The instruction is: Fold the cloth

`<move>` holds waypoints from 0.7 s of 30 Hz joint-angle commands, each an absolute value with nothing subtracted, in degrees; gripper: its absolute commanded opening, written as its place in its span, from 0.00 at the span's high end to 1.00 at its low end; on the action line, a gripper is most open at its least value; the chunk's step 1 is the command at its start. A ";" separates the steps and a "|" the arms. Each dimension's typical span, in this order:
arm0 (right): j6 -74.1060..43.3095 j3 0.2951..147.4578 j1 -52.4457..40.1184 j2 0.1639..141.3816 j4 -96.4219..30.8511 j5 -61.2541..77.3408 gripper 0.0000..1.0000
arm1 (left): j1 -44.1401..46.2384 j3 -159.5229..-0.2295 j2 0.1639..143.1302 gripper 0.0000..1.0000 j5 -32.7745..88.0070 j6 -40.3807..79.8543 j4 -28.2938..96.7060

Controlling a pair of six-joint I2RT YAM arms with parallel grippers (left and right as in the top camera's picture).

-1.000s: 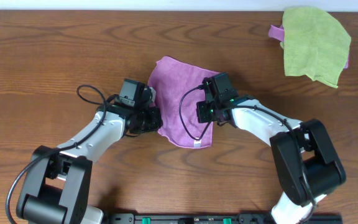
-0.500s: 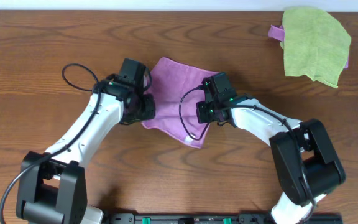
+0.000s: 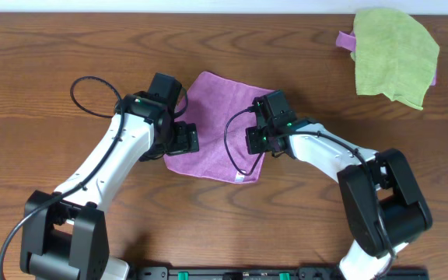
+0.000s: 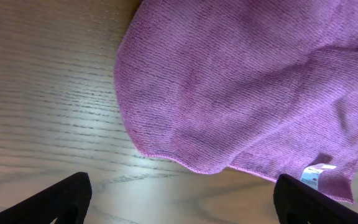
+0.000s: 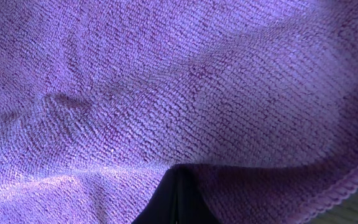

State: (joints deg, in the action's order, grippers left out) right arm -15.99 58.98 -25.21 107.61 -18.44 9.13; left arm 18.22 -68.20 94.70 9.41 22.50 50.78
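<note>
Small square purple terry cloth [image 3: 212, 128] lay flat on brown wooden table [image 3: 53, 62], between the arms. Left gripper [image 4: 179, 208] jaws stood wide apart, holding nothing. Right gripper [image 3: 264, 138] was clamped on the cloth's right edge. Risk: a one-sided pull would drag and bunch it.

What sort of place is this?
Probably a robot test bench: a left arm and right arm at a wooden table, a purple cloth between them, a lime-green cloth aside.
</note>
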 commanded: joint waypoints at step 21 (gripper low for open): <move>-15.11 57.54 -25.52 110.59 -22.50 3.38 0.99 | 16.14 -44.84 74.72 0.06 5.13 26.87 38.48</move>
State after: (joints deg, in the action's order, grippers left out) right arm -15.88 59.55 -25.21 107.61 -20.53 7.88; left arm 16.23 -48.23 78.67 5.61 25.56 39.07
